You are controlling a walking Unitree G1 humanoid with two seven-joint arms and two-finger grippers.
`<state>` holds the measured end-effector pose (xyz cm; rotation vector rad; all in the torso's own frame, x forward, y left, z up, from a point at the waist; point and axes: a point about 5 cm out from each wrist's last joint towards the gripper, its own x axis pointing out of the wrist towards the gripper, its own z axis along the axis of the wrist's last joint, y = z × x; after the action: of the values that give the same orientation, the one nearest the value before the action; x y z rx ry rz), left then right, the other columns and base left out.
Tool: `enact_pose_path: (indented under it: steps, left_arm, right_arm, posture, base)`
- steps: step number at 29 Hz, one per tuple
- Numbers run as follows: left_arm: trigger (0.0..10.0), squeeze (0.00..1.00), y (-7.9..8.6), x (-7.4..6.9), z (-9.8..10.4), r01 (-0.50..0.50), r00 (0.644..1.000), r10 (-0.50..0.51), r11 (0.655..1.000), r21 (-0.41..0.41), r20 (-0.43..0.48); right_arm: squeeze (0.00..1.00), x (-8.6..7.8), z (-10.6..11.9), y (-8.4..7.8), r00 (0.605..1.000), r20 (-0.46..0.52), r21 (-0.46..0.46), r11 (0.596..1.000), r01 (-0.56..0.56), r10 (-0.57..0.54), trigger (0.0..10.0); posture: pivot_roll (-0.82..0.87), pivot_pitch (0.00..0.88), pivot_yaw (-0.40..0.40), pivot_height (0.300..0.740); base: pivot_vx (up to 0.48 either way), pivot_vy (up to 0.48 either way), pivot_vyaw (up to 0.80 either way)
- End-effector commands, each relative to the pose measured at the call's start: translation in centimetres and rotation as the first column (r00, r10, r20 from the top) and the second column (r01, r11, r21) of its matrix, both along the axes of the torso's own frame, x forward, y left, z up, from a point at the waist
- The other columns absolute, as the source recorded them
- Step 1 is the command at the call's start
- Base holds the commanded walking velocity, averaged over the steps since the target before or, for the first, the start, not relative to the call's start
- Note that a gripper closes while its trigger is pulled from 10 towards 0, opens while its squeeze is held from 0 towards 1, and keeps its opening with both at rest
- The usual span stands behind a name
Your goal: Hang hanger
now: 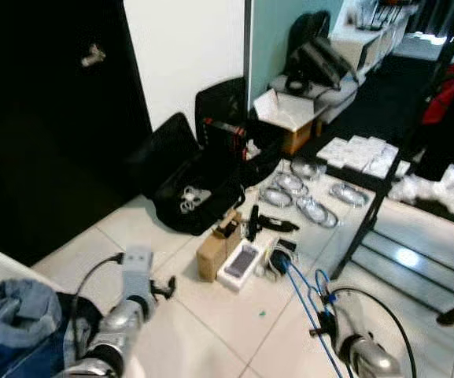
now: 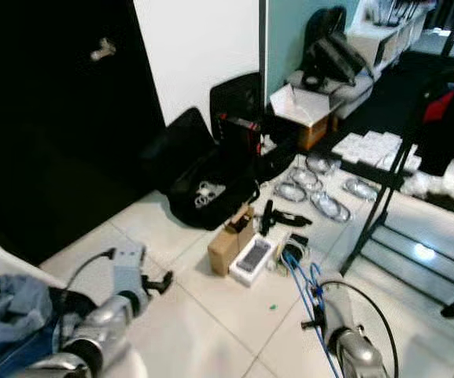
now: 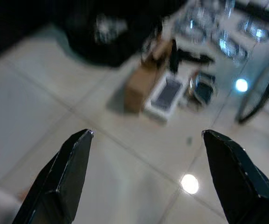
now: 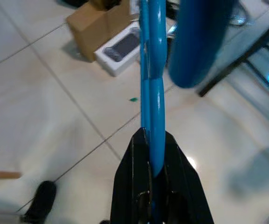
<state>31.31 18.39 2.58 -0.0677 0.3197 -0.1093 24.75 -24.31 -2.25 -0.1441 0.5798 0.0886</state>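
Blue hanger [image 4: 153, 70] — lengthwise beyond pinched jaws.

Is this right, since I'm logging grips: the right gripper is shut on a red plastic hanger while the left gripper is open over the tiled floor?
Not quite: the plastic hanger is blue, as the right wrist view shows. The right gripper is shut on it; the left gripper is open over the tiled floor.

Silver arms, black cables, black tapered end effector fingers [image 3: 64, 177].
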Motion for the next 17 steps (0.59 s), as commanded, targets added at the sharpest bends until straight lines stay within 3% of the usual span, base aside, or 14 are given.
enact_pose_path:
  steps: [1, 3, 4, 6, 8, 17]
  left_arm:
    - [10.0, 0.0, 1.1, 1.3, 2.3, -0.013, 0.995, 0.013, 1.0, -0.005, 0.1]
    - [10.0, 0.0, 1.2, 2.8, 6.2, -0.026, 0.964, 0.023, 1.0, 0.007, 0.266]
    - [10.0, 0.0, 1.2, 2.8, 6.2, -0.026, 0.964, 0.023, 1.0, 0.007, 0.266]
    - [10.0, 0.0, 0.6, 3.3, 8.5, -0.044, 0.931, 0.038, 0.999, 0.009, 0.363]
    - [10.0, 0.0, 0.3, 3.4, 9.1, -0.048, 0.92, 0.04, 0.999, 0.01, 0.39]
    - [10.0, 0.0, -1.4, 3.8, 13.3, -0.018, 0.848, 0.003, 1.0, 0.023, 0.53]
  right_arm:
    - [0.0, -0.3, -0.3, 0.2, 1.0, -0.001, 0.018, 1.0, 0.008, -0.008, 10.0]
    - [0.0, -0.2, -0.2, 0.1, 1.0, 0.01, 0.02, 1.0, 0.018, -0.019, 10.0]
    - [0.0, -0.2, -0.2, 0.1, 1.0, 0.01, 0.02, 1.0, 0.018, -0.019, 10.0]
    - [0.0, -0.1, 0.0, 0.2, 0.999, 0.027, 0.029, 0.999, 0.022, -0.023, 10.0]
    - [0.0, 0.1, 0.1, 0.4, 0.999, 0.035, 0.032, 0.999, 0.012, -0.013, 10.0]
    - [0.0, 0.4, 0.0, 2.4, 0.997, 0.07, 0.042, 0.999, -0.021, 0.018, 10.0]
  posture:
    - [-0.05, 0.04, 0.011, 0.74]
    - [-0.05, 0.043, 0.011, 0.74]
    - [-0.05, 0.043, 0.011, 0.74]
    - [-0.05, 0.045, 0.012, 0.74]
    - [-0.05, 0.047, 0.011, 0.74]
    - [-0.05, 0.049, 0.009, 0.74]
  base:
    - [0.0, 0.0, 0.0]
    - [0.0, 0.0, 0.0]
    - [0.0, 0.0, 0.0]
    - [0.0, 0.0, 0.0]
    - [0.0, 0.0, 0.0]
    - [0.0, 0.0, 0.8]
